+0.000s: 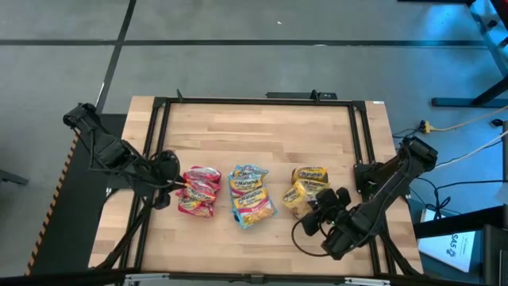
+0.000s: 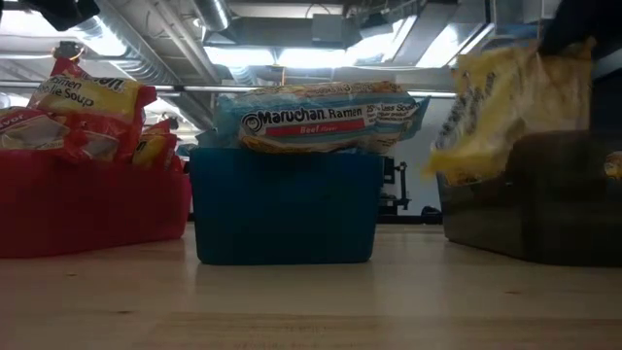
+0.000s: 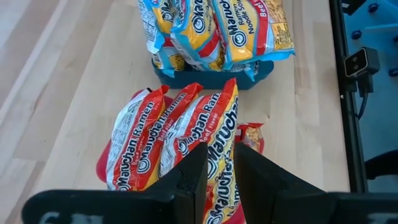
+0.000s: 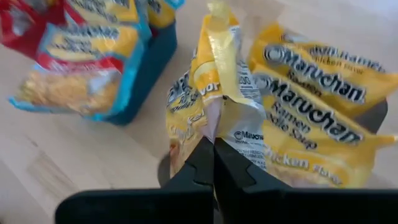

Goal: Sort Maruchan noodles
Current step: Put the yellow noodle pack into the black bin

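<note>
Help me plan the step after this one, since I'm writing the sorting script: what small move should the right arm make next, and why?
Probably lower and open. The right gripper is shut on a yellow packet, held on edge over the dark grey tray beside the other yellow packets. The left gripper waits open at the red packets.

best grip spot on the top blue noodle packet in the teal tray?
Judging by its pose, take the blue noodle packet by its crimped end seam, from above. It lies flat on the pile above the teal tray rim, its ends overhanging; the thin seam suits a narrow gripper better than the brittle middle.
</note>
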Action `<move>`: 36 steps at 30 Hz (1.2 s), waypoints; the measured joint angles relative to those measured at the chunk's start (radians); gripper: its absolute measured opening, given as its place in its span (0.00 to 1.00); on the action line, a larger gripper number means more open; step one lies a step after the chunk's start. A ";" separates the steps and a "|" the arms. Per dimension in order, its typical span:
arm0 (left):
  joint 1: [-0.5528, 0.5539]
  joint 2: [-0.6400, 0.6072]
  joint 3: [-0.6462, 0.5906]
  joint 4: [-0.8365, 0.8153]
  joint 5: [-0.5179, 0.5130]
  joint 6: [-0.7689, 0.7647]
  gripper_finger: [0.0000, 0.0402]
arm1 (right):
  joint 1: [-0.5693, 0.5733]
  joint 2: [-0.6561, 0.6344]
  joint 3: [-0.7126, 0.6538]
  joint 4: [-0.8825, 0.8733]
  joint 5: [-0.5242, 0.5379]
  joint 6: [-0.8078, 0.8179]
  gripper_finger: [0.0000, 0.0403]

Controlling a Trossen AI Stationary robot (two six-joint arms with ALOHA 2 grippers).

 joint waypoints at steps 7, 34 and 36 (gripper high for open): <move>0.001 0.000 0.000 0.000 0.000 0.000 0.18 | 0.001 0.000 -0.121 0.235 -0.094 -0.015 0.00; 0.001 0.000 0.000 0.000 -0.025 0.001 0.18 | -0.001 0.020 -0.156 0.335 -0.477 -0.147 0.00; 0.001 0.000 0.000 0.000 -0.026 0.001 0.18 | -0.002 0.030 -0.156 0.345 -0.483 -0.149 0.00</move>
